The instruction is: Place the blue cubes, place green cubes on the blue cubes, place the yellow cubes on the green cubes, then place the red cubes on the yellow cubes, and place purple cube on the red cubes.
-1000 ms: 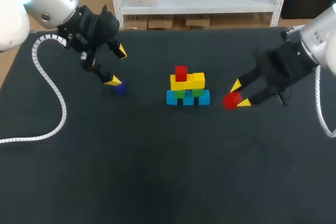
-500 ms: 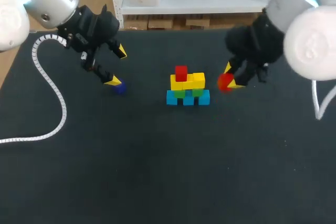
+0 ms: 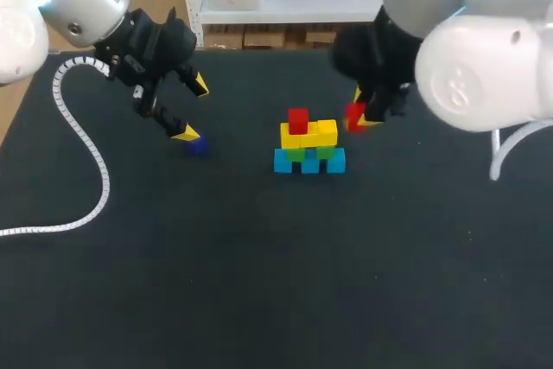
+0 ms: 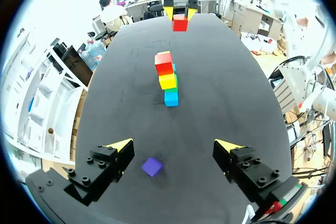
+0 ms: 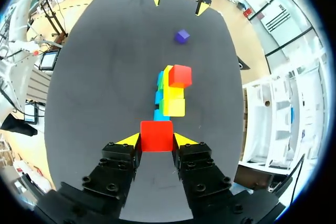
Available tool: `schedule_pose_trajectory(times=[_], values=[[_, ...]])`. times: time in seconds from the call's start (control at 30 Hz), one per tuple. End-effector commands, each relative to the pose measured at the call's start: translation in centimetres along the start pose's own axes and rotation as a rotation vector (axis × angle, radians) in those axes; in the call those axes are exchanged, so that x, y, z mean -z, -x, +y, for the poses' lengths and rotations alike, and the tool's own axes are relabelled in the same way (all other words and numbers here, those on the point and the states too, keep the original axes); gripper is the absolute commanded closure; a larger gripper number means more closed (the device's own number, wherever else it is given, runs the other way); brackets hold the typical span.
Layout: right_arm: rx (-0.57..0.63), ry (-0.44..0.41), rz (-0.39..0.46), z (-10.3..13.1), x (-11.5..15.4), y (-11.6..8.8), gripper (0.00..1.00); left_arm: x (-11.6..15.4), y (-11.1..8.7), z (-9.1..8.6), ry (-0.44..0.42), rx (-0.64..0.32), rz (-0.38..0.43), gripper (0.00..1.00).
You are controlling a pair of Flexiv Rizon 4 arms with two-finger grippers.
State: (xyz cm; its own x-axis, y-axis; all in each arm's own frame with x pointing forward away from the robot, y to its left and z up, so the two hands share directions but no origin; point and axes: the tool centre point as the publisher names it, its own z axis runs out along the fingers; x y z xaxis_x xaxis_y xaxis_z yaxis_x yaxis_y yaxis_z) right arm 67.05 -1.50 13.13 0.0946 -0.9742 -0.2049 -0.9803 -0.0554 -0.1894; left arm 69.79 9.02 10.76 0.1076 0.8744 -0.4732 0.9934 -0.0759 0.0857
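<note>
At the table's [image 3: 259,283] left side, left arm in from the upper corner, wrist bent down and inward; left gripper [image 3: 192,110] [image 4: 174,148] [image 5: 178,2] well above the dark top, fingers spread wide, gripping nothing. Below the lower fingertip [image 3: 184,133], purple cube [image 3: 197,146] [image 4: 152,166] [image 5: 182,36] flat on the top, set corner-on to that gripper, between the lines of its open fingers and touched by neither. At mid-table, stack [image 3: 308,146] [image 4: 168,80] [image 5: 170,95] with its long axis running left to right in the head view and end-on to both wrists: three blue cubes [image 3: 309,162] in a row at the base, green cubes [image 3: 311,153] above, three yellow cubes [image 3: 309,134] over those, top red cube [image 3: 298,120] upright across the left and middle yellow ones. To the right, right arm in from the upper right corner, bulky elbow forward, wrist pointing down toward the stack's right end; right gripper [image 3: 358,115] [image 4: 180,15] [image 5: 156,140] pinching held red cube [image 3: 352,115] [image 4: 180,23] [image 5: 156,136] from two sides, faces square to the fingers. Cube in the air, off the top, well above the right yellow cube's level and off to its side, apparently not touching.
</note>
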Motion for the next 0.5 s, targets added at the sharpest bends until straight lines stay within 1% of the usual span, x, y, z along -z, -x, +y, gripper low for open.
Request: schedule_pose_trajectory(times=[0.03,0.23,0.5], values=[[-0.003,0.001,0.008,-0.8,-1.1,1.3,1.00,0.0,-0.1,0.1,-0.001,-0.003,-0.002,0.00],[-0.003,0.004,0.002,-1.4,-2.3,2.6,1.00,0.0,-0.1,0.1,-0.001,-0.003,-0.002,0.00],[-0.011,-0.007,0.013,-2.2,-3.2,3.0,1.00,0.0,-0.1,0.1,-0.001,-0.003,-0.002,0.00]])
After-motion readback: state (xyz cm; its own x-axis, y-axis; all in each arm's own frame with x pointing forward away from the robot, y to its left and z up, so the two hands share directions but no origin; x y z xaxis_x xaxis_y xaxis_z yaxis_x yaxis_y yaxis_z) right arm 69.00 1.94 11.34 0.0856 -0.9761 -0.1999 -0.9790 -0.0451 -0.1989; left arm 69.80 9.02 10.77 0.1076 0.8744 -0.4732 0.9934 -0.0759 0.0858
